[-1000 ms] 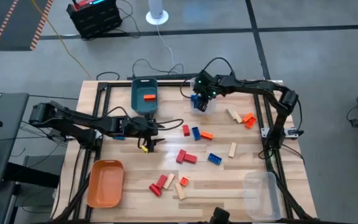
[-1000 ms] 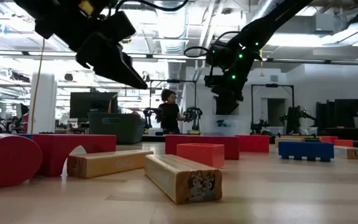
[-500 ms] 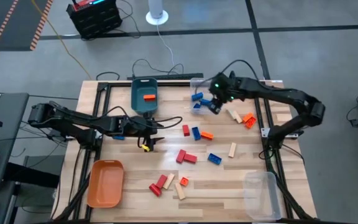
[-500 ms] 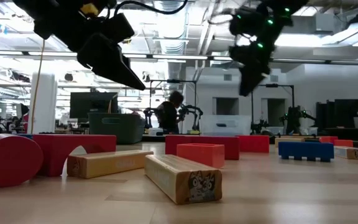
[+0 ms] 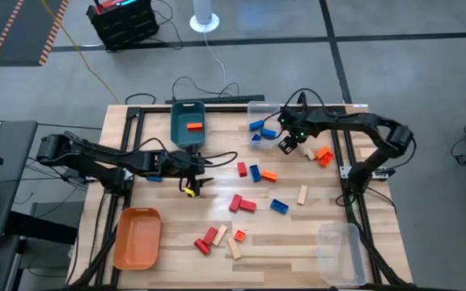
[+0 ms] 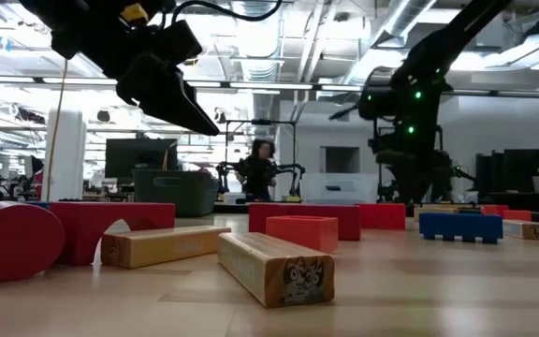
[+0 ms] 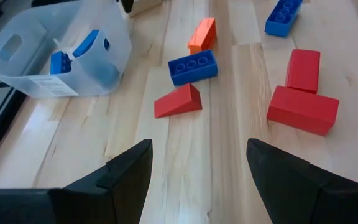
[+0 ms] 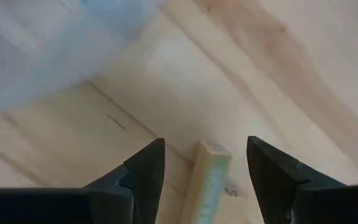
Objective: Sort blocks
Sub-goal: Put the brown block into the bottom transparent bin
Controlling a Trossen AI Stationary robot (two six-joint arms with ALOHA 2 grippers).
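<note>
Blocks (image 5: 254, 190) lie scattered over the middle of my table (image 5: 298, 234): red, blue, orange and pale wood. Three blue ones sit in the clear bin (image 5: 259, 123) at the far edge; one orange piece lies in the teal bin (image 5: 187, 123). My right gripper (image 5: 285, 143) hovers beside the clear bin, fingers spread, holding nothing, a pale wood block (image 8: 209, 180) lying just beyond the gap between them. My left gripper (image 5: 191, 184) waits mid-table, fingers wide and empty, facing a red wedge (image 7: 178, 101) and blue brick (image 7: 193, 66).
</note>
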